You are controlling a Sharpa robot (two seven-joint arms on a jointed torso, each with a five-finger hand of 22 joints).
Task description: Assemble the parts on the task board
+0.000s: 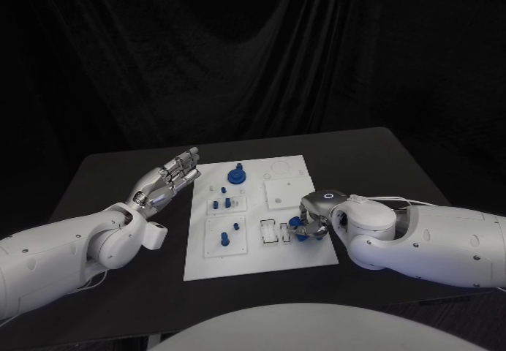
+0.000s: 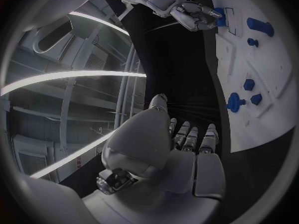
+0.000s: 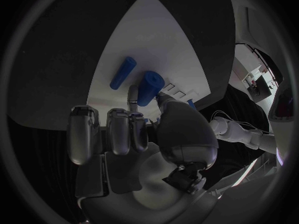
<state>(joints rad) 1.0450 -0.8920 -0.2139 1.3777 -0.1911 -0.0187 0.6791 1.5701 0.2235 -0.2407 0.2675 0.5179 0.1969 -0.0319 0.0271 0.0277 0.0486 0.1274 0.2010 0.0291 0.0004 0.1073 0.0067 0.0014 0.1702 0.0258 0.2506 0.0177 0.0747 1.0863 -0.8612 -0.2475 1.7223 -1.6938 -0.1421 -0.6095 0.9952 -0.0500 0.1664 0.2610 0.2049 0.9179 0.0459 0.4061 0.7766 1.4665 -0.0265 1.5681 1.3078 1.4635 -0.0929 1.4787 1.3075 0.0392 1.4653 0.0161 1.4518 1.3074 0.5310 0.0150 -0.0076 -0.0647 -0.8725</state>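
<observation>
The white task board lies in the middle of the table. My right hand hovers above its near right part and pinches a blue cylinder part between thumb and a finger. A second blue cylinder lies flat just beside it. My left hand hovers at the board's left edge, fingers straight and close together, holding nothing. A blue gear-like part and several small blue pegs stand in the board's left half.
The black table runs round the board, with bare room on both sides. Black curtains close the back. In the left wrist view my right hand sits at the board's far end.
</observation>
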